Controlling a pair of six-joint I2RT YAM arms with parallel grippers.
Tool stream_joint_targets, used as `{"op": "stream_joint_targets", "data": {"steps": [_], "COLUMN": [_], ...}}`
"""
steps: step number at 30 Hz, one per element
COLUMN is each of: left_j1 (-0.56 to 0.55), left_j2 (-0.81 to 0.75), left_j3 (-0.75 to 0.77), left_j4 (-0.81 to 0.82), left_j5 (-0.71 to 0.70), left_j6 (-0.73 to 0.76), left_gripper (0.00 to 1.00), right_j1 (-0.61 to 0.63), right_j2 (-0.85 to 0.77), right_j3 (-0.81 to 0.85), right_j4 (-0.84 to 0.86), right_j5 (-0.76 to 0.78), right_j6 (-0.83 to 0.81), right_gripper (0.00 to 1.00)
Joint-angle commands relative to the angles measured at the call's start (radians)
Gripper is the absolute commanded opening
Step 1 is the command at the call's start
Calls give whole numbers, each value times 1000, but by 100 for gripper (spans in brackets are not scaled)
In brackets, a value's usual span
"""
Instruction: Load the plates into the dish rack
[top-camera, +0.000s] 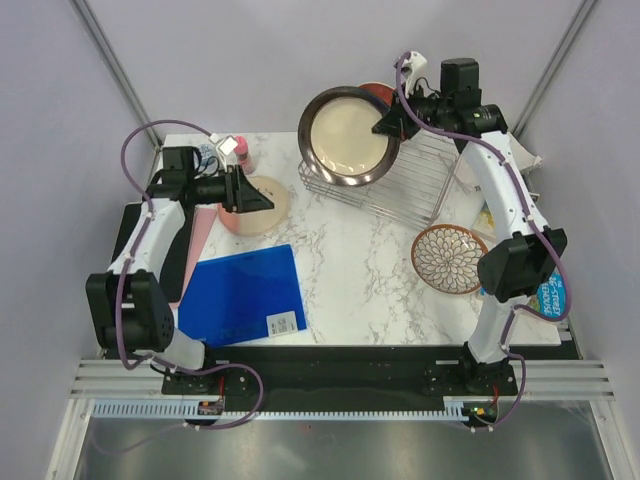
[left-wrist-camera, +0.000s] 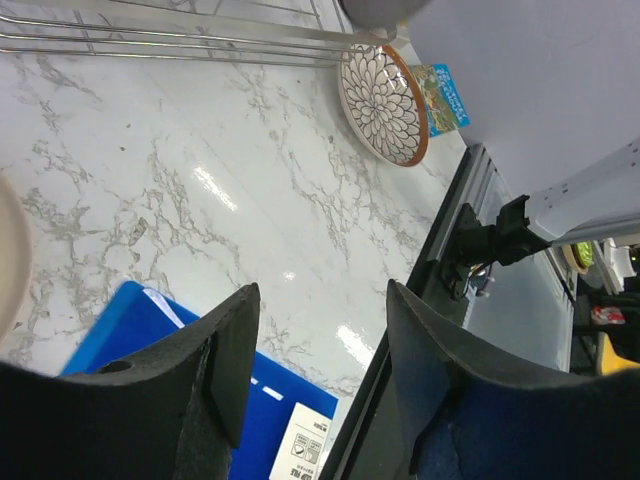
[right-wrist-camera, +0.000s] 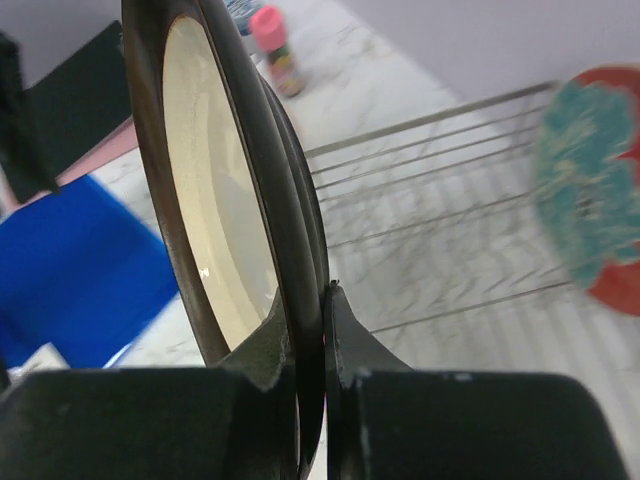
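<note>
Glazed ceramic is pinched by its rim alone: the cream plate with dark brown rim (top-camera: 347, 137) is clamped on edge between the right jaws and is held tilted above the left end of the dish rack (top-camera: 415, 195). A slip is judged possible if the plate is lowered fast, since the hold is narrow and the glaze is smooth. The round rim could also be knocked against the thin upright wires or against the red-orange plate with teal flowers (top-camera: 377, 92), which is stood in the rack just behind. The light wire rack could be shoved across the glossy marbled surface (top-camera: 350, 260). The left jaws are spread and empty at the edge of the flat cream-pink plate (top-camera: 268, 205). The white plate with brown petal pattern (top-camera: 450, 258) is laid flat near the rack's right side, not yet loaded.
</note>
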Motion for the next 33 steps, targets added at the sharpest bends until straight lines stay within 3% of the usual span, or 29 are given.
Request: {"op": "stream_joint_targets", "data": {"steps": [1, 5, 10, 20, 33], "left_j1": [-5, -5, -6, -5, -5], "left_j2": [-49, -49, -54, -52, -22], "left_j3": [-72, -119, -159, -225, -222], "left_j4": [47, 95, 116, 133, 136], "left_j5": [-44, -58, -66, -67, -71], "left_j6": [37, -4, -20, -23, -38], "left_gripper": [60, 60, 59, 58, 57], "right_j1": [18, 30, 30, 16, 36], "right_j2": [58, 95, 154, 272, 299], "right_j3": [191, 170, 219, 314, 233], "right_j4": [99, 298, 401, 575, 721], "right_j5": [186, 335, 458, 541, 573], "right_j6": [-128, -213, -265, -351, -598], "right_gripper": [0, 0, 0, 0, 0]}}
